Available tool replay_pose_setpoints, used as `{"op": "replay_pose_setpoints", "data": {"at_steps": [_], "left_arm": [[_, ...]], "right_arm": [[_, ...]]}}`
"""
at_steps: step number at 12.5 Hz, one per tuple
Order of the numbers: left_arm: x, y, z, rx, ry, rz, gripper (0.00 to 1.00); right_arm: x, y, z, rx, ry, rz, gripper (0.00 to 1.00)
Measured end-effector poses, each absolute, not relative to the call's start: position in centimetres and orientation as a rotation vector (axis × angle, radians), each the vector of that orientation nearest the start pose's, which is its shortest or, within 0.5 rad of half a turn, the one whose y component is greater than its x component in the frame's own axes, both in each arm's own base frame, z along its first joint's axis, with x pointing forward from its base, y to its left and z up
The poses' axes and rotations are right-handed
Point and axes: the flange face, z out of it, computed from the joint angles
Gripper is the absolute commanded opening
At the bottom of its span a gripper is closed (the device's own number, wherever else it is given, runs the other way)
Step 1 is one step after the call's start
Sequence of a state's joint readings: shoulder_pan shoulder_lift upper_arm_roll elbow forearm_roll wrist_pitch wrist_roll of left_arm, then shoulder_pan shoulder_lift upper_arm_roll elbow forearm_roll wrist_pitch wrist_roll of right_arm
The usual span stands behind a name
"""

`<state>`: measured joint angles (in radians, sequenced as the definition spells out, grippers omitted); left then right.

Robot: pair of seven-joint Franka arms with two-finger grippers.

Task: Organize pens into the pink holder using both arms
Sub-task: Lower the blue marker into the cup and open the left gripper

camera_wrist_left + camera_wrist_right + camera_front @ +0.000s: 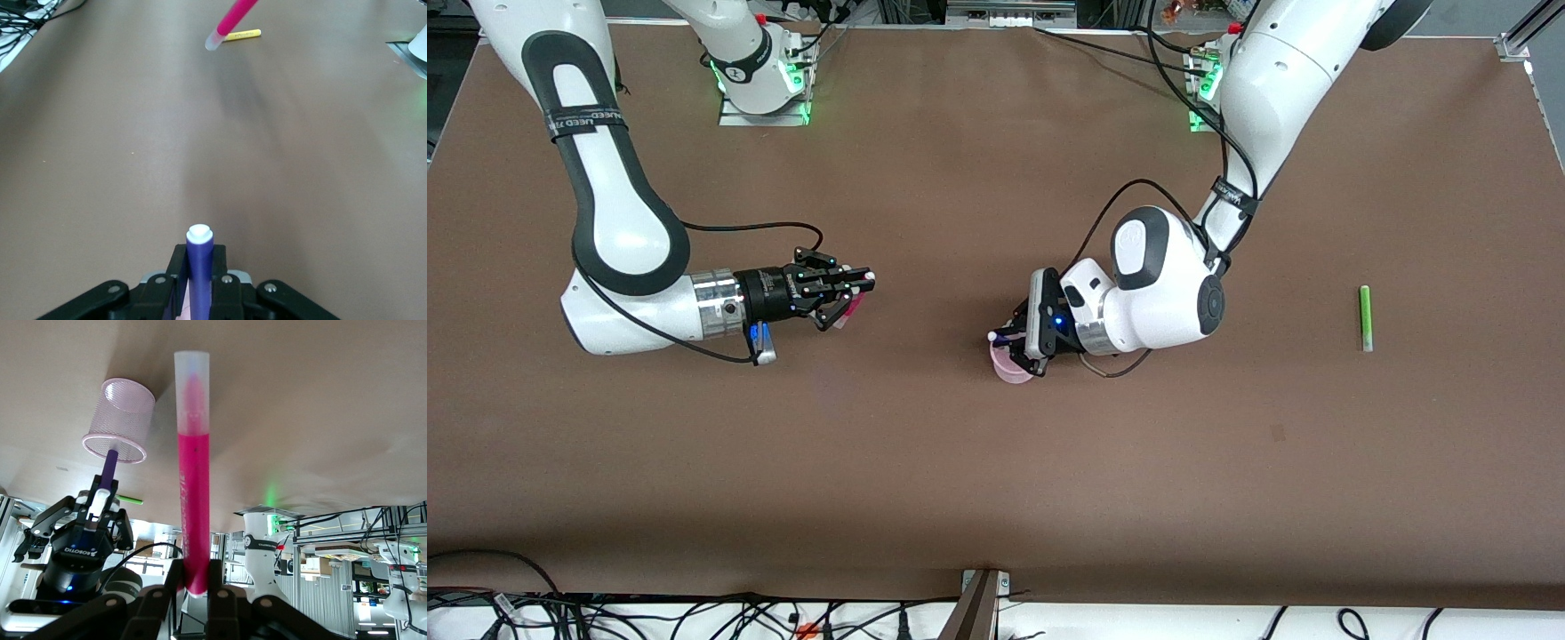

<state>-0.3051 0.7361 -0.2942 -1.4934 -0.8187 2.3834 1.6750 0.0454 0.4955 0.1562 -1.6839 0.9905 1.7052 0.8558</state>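
The pink holder (1009, 366) stands mid-table, also in the right wrist view (123, 420). My left gripper (1017, 343) hangs just over it, shut on the dark purple pen (1000, 337) (199, 263); that pen's dark end reaches the holder's mouth (109, 463). Toward the right arm's end of the table, my right gripper (860, 290) (195, 577) is up in the air, shut on the magenta pen (854, 307) (193, 473). The green pen (1364, 317) lies on the table toward the left arm's end. A yellow pen (241, 35) lies on the table past the magenta pen (230, 23).
The brown table (996, 480) carries the two arm bases along its robot side (765, 98) (1205, 89). Cables (694, 618) and a bracket post (980, 604) lie along the edge nearest the front camera.
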Motion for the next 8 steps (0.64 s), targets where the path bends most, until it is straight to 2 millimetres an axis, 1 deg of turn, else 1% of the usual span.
{"op": "replay_pose_setpoints", "data": {"at_steps": [2, 3, 5, 6, 7, 8], "left_arm": [[61.9, -39.2, 26.4, 1.704, -1.765, 0.665, 1.0], [61.9, -39.2, 26.2, 1.708, -1.76, 0.66, 1.0], [62.1, -38.8, 26.6, 1.748, -1.711, 0.645, 1.0], [62.2, -38.8, 27.5, 1.78, -1.657, 0.622, 1.0], [62.1, -38.8, 29.0, 1.801, -1.618, 0.585, 1.0], [62.2, -38.2, 30.7, 1.822, -1.617, 0.54, 1.0]], "right_arm": [[61.4, 19.4, 32.9, -1.95, 1.144, 1.108, 0.0], [61.4, 19.4, 32.9, -1.948, 1.146, 1.108, 0.0], [61.5, 19.5, 33.0, -1.93, 1.15, 1.112, 0.0], [61.5, 19.6, 33.0, -1.919, 1.154, 1.114, 0.0], [61.6, 19.7, 33.1, -1.909, 1.165, 1.114, 0.0], [61.6, 20.0, 33.1, -1.9, 1.183, 1.114, 0.0]]}}
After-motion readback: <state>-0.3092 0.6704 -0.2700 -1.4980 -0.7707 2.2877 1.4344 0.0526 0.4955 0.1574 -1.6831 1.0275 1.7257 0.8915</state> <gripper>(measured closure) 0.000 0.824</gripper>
